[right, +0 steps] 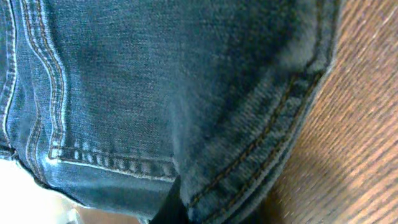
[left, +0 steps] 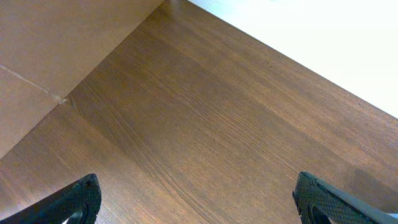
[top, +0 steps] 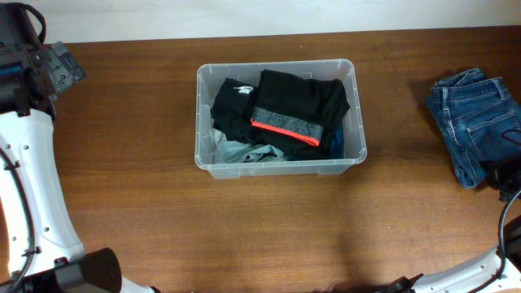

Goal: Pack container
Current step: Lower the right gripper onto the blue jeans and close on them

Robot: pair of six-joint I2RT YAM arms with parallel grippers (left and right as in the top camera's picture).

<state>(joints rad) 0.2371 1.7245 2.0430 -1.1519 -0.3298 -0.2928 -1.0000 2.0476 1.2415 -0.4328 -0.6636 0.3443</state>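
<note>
The clear plastic container (top: 277,168) stands at the table's middle. It holds a black garment with an orange-red band (top: 297,102), a black piece with a white logo (top: 234,96) and a grey one (top: 236,151). Folded blue jeans (top: 476,122) lie at the far right. My right gripper (top: 498,175) is at their near corner. In the right wrist view denim (right: 155,81) fills the frame and a fold lies over one dark finger (right: 180,208); the jaws look shut on it. My left gripper (left: 196,193) is open and empty over bare wood at the far left (top: 59,69).
The wooden table (top: 244,236) runs to a pale wall at the back. The left arm's white links (top: 32,187) rise along the left edge. A brown cardboard surface (left: 56,43) shows beyond the table's edge in the left wrist view.
</note>
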